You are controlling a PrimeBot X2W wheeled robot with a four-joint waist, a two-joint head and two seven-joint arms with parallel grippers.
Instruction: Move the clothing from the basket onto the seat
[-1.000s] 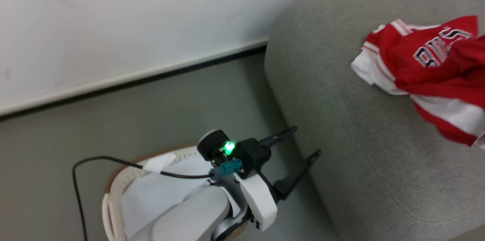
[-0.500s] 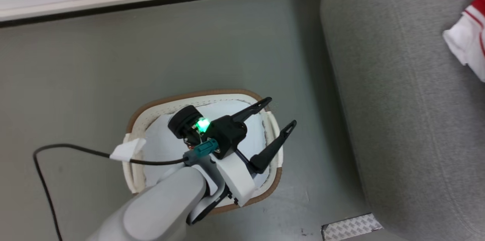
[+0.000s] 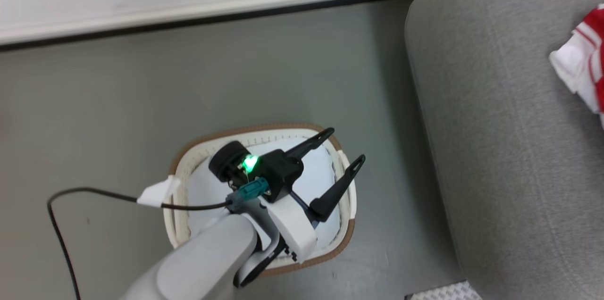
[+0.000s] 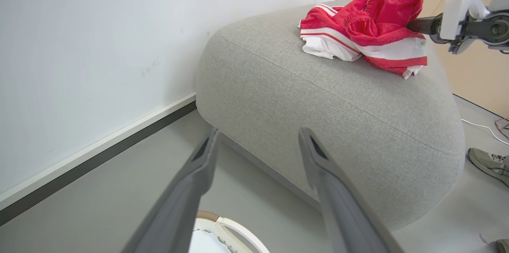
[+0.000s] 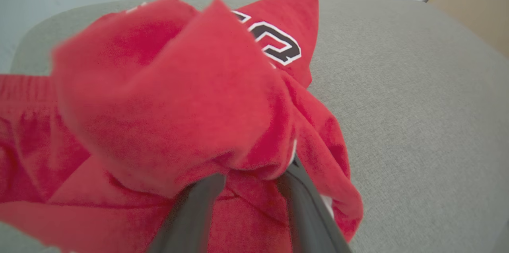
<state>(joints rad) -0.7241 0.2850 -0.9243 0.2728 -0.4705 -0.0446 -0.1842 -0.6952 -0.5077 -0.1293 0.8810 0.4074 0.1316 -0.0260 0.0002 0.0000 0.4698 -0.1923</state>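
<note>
The red-and-white clothing [image 4: 366,26] lies bunched on top of the grey seat [image 4: 338,98], near its far end; only a white-and-red corner [image 3: 578,69] reaches the head view's right edge. My right gripper [image 5: 254,173] is at the pile, its fingers slightly parted, with red jersey cloth [image 5: 159,98] draped over and hiding the tips. The seat [image 5: 397,86] spreads beyond. My left gripper [image 3: 346,145] hangs open and empty above the cream basket [image 3: 264,129], which stands on the floor left of the seat [image 3: 495,149]. In the left wrist view that gripper [image 4: 259,131] points at the seat's side.
A pale pad [image 3: 316,172] lines the basket. A black cable [image 3: 71,196] loops over the floor at the left. The wall and its baseboard [image 3: 212,7] run behind. A person's shoe [image 4: 489,163] stands beyond the seat. A taped patch [image 3: 443,293] marks the floor.
The head camera has swung left and down, so basket and floor fill the view. The right gripper's fingers have parted on the clothing. The left gripper stays open over the basket.
</note>
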